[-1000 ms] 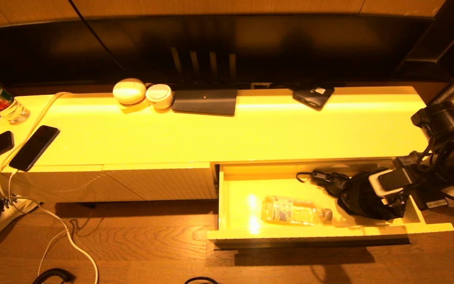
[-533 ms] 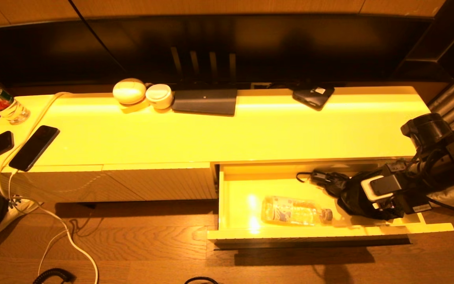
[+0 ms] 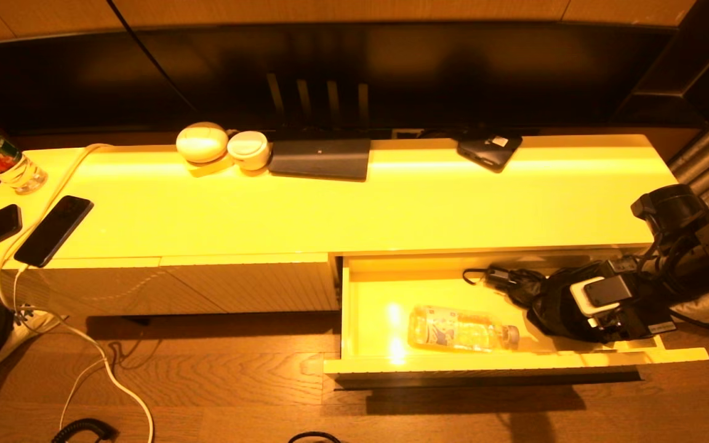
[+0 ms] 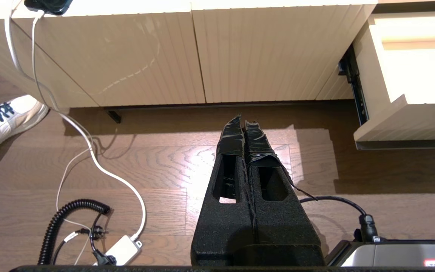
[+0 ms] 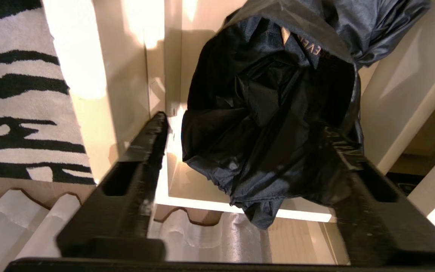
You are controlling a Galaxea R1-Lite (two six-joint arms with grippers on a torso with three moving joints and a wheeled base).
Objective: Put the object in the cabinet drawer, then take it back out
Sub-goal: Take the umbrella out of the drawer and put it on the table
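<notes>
Right gripper (image 5: pixel 247 151) fingers spread wide, released, straddling the black folded umbrella (image 3: pixel 551 301) lying lower right of head view in the cabinet drawer (image 3: pixel 514 363), long axis toward upper left, handle end away; left gripper (image 4: pixel 244 132) closed, parked over floor.

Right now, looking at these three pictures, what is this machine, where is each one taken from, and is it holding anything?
It is a two-armed robot. One picture looks down from its head; the others come from cameras on each wrist. The open cabinet drawer holds a plastic bottle and a crumpled black umbrella. The right gripper sits in the drawer, fingers spread either side of the umbrella, one clearly apart from it, so not gripping. The left gripper hangs shut over the floor, idle. On the cabinet top lie phones and two small round white objects.
</notes>
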